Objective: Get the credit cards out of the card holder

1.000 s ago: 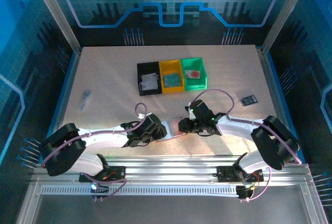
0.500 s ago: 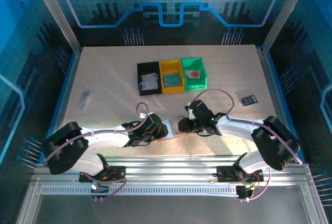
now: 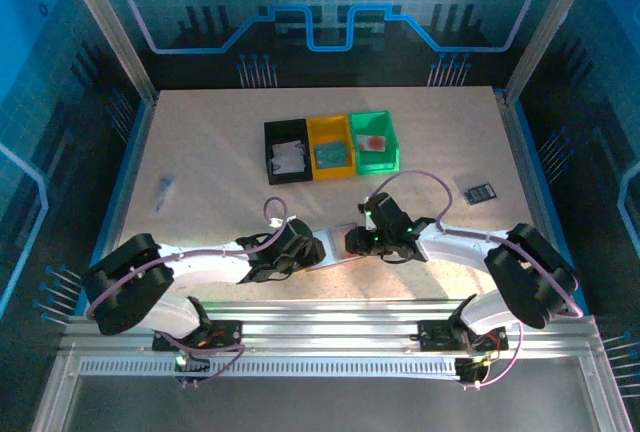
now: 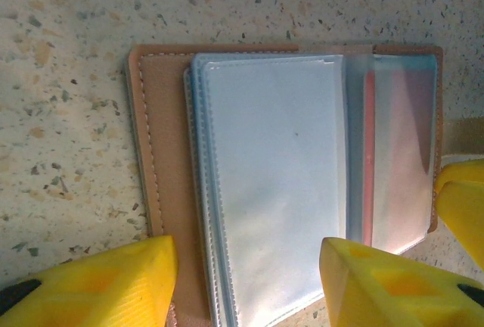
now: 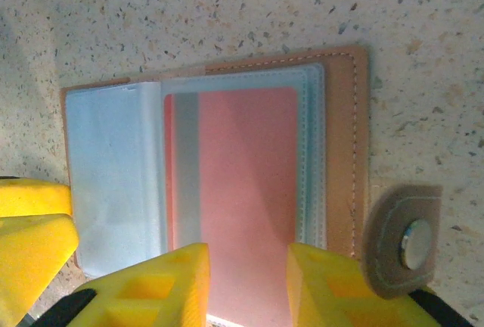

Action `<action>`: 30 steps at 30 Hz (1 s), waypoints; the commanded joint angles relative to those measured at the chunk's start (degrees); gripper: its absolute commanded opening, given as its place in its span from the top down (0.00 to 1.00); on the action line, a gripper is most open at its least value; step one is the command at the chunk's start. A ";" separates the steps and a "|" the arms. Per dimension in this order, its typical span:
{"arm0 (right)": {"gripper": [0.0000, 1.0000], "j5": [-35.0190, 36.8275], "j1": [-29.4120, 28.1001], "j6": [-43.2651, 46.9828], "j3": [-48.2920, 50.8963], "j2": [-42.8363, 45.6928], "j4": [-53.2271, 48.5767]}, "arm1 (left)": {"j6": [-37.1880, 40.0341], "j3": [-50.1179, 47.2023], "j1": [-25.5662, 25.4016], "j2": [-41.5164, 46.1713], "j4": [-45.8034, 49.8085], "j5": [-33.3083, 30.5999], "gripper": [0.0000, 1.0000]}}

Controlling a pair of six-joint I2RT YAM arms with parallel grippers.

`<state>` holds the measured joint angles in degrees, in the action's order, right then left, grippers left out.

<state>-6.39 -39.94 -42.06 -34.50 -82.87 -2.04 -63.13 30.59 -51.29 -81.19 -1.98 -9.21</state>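
The card holder [image 3: 335,249] lies open and flat on the table between my two grippers. In the left wrist view its tan leather [image 4: 162,138] frames pale blue clear pockets [image 4: 276,175], and a reddish credit card [image 4: 368,153] shows inside the right pocket. My left gripper [image 4: 246,285] is open, its yellow fingers straddling the near edge of the clear pockets. In the right wrist view the reddish credit card [image 5: 242,175] sits in its clear pocket. My right gripper [image 5: 246,285] stands open just over the card's near end. A snap tab [image 5: 404,240] sticks out at the right.
Black bin [image 3: 285,152], yellow bin [image 3: 331,147] and green bin [image 3: 374,142] stand in a row at the table's middle back. A small dark card-like thing [image 3: 479,192] lies to the right, and a small grey item [image 3: 163,192] to the left.
My left gripper has crept a little to the right, further over the card holder's left half. The right gripper has barely moved.
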 commanded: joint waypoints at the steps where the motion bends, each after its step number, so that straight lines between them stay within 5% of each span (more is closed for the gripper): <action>1: 0.68 0.70 -1.09 -0.62 0.21 -1.12 -0.15 | -1.10 -1.37 -0.39 -1.87 1.66 0.95 0.46; 15: 0.67 8.16 -2.17 -1.51 1.09 2.79 -3.58 | -1.11 -1.82 -0.39 -1.78 1.25 1.18 0.46; 30: 0.70 3.45 -2.87 -2.05 1.32 -0.67 0.71 | -1.27 -2.06 -0.39 -2.13 0.78 1.41 0.46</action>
<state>-2.15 -42.06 -43.40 -34.06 -82.87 -2.48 -63.13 30.59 -51.29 -81.34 -2.07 -9.21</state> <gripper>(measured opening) 0.306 0.538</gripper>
